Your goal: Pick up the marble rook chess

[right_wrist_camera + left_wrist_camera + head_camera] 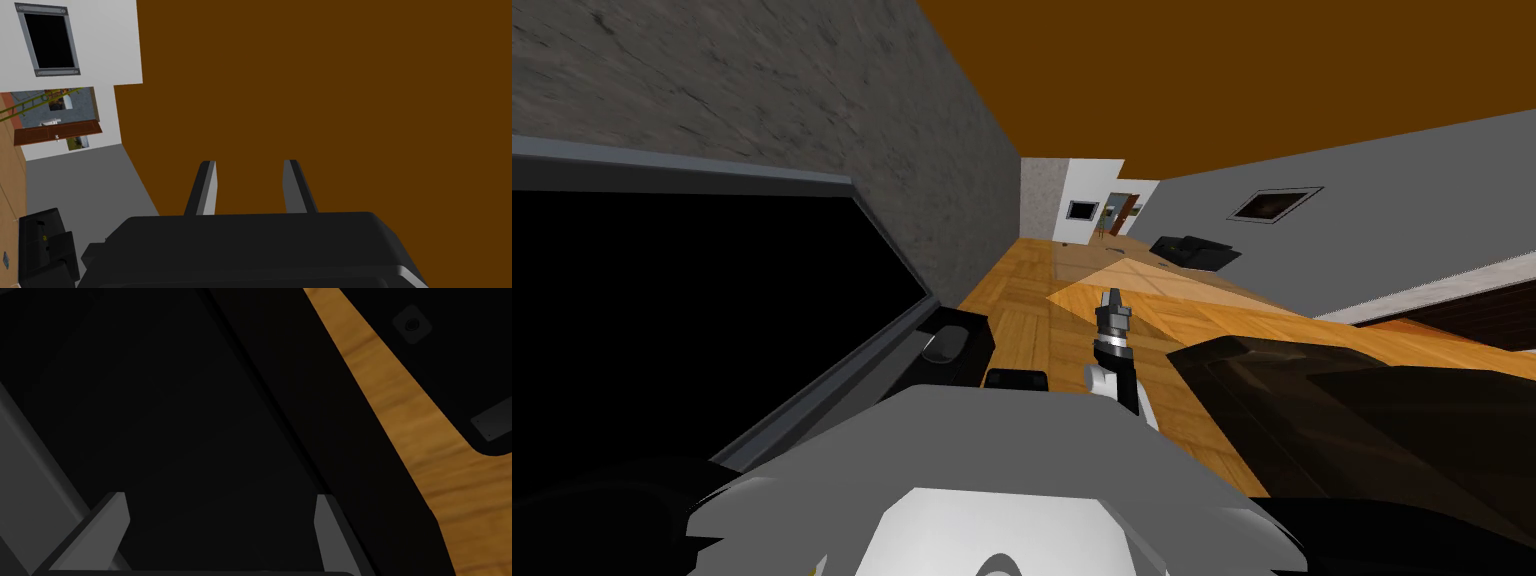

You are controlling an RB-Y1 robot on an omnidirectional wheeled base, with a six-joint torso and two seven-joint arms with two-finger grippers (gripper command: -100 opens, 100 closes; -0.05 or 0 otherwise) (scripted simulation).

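Note:
My left gripper (220,500) is open, nothing between its fingers (116,513), and it hangs close over a flat black surface (190,413). A strip of wooden floor (400,418) runs beside that surface. My right gripper (1115,297) is held out in front of my chest above the wooden floor (1032,320). In the right wrist view the right gripper (250,164) points at a brown plane, its two fingers (207,187) apart with nothing between them.
A big black panel in a grey frame (882,240) fills the left, against a rough grey wall (812,90). Dark furniture (1362,400) stands close on the right. A black armchair (1197,252) sits farther down the floor, near a doorway (1120,212).

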